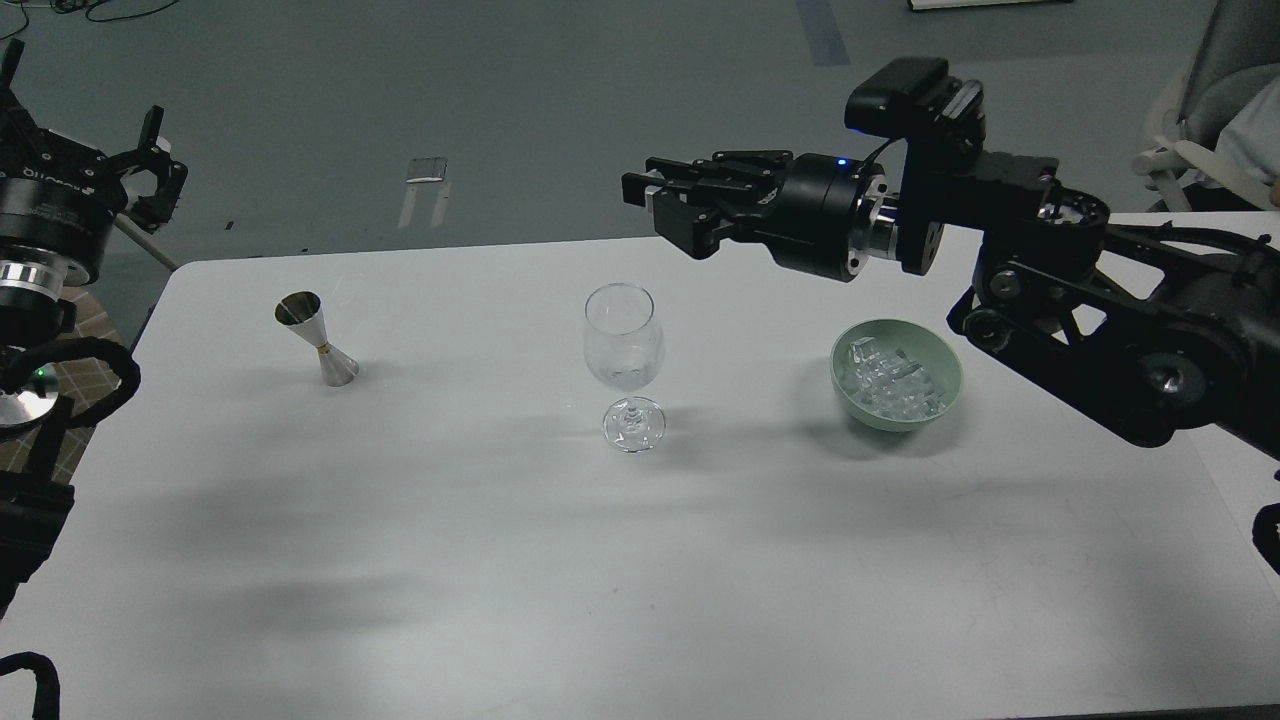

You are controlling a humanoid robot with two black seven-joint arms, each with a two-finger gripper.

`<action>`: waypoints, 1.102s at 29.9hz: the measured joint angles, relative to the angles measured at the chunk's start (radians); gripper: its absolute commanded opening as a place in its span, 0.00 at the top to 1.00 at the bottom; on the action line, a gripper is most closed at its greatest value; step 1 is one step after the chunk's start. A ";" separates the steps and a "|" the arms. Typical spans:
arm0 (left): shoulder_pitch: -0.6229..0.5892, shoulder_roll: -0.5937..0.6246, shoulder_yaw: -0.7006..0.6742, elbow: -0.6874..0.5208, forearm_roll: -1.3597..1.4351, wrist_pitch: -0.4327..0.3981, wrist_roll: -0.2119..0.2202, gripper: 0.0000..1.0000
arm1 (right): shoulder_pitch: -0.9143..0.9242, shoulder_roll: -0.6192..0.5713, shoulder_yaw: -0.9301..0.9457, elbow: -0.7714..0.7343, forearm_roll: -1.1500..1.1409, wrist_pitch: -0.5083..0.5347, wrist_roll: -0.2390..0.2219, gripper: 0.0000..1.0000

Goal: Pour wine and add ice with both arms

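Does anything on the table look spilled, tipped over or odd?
Nothing stands out. The jigger, wine glass and green bowl all stand upright, the ice is inside the bowl, and no spill shows.

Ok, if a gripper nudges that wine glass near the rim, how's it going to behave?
The wine glass probably tips easily: a wide bowl sits high on a thin stem over a small foot. It looks empty, so likely light. Clear thin walls suggest it is fragile and slippery.

A chair [1215,110] stands on the grey floor [480,90], behind and right of the right arm's tip. A metal bracket [427,180] lies on that floor, between both tips.
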 measured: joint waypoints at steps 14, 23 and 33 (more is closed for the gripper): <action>0.001 -0.001 -0.002 0.000 -0.015 0.000 -0.004 0.02 | 0.009 0.133 -0.077 -0.074 -0.024 0.000 -0.014 0.71; 0.001 0.002 -0.002 0.000 -0.020 0.000 -0.004 0.02 | 0.013 0.146 -0.080 -0.111 -0.049 0.000 -0.015 0.70; 0.001 0.003 -0.003 0.000 -0.020 0.000 -0.003 0.02 | 0.002 0.097 -0.081 -0.105 -0.047 0.001 -0.014 0.68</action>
